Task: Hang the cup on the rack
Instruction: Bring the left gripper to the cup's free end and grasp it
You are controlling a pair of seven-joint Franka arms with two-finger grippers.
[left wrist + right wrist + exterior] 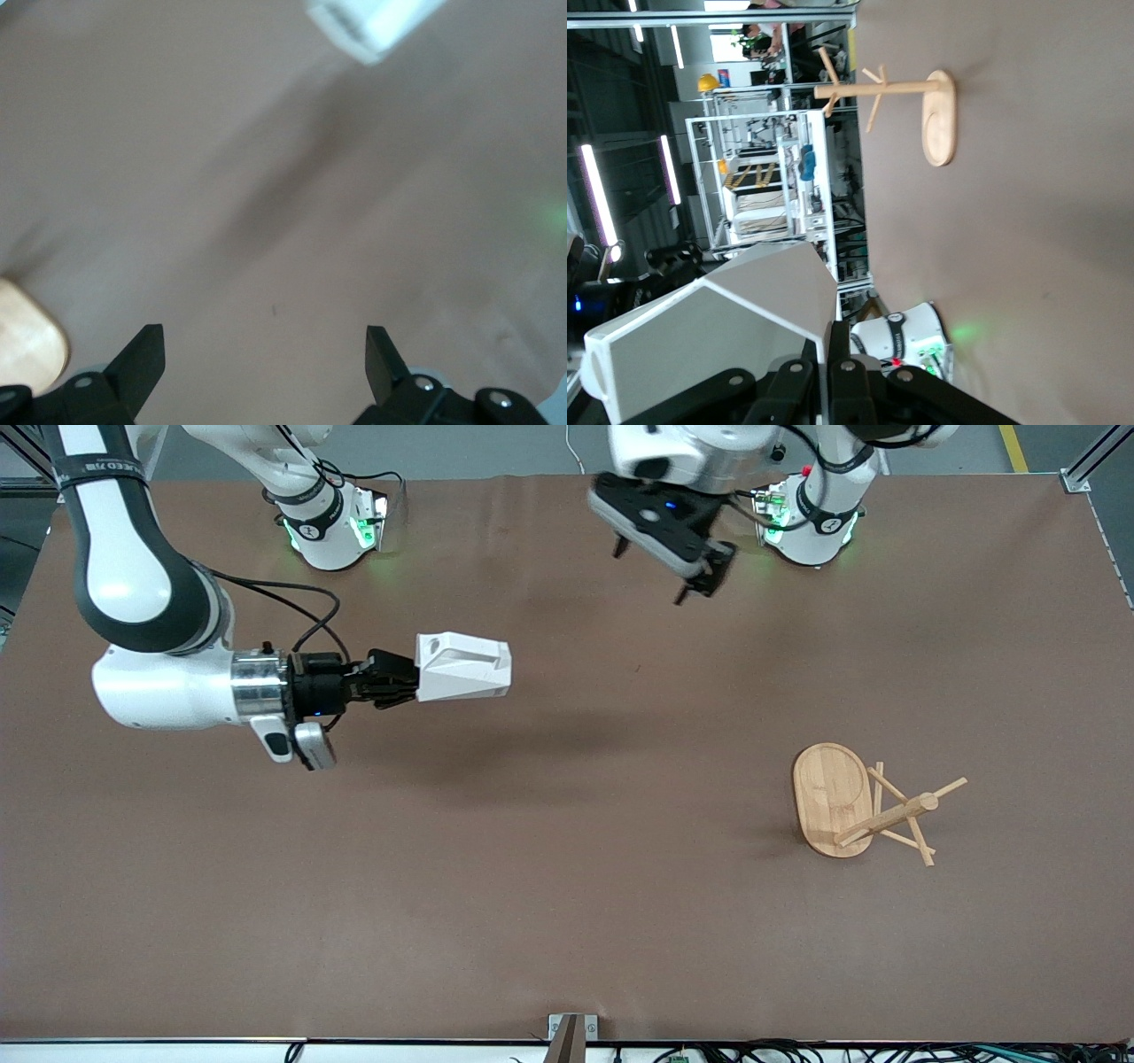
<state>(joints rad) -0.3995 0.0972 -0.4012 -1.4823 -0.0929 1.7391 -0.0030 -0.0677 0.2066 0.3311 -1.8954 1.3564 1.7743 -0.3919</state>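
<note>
Step in hand, as judged: carry phase, cup already lifted, not yet brought to the rack. The right gripper (403,682) is clenched on the cup (465,666), holding it sideways in the air over bare table (567,921) toward the right arm's end; the cup sits directly at the fingertips, projecting from them toward 3 o'clock in the front view. In the right wrist view the cup (709,336) fills the foreground just above the fingers (837,372). The rack (864,806) stands upright on the table toward the left arm's end, well apart from the cup, roughly at 4 o'clock from it in the front view; base, post and angled pegs show clearly in the right wrist view (921,93). The left gripper (678,553) is on its way to the cup with fingers spread and nothing between them (264,372). Next move, as judged: bring the two grippers together and hand the cup over from the right to the left, for hanging on the rack. Risk: knocking the light rack over.
</note>
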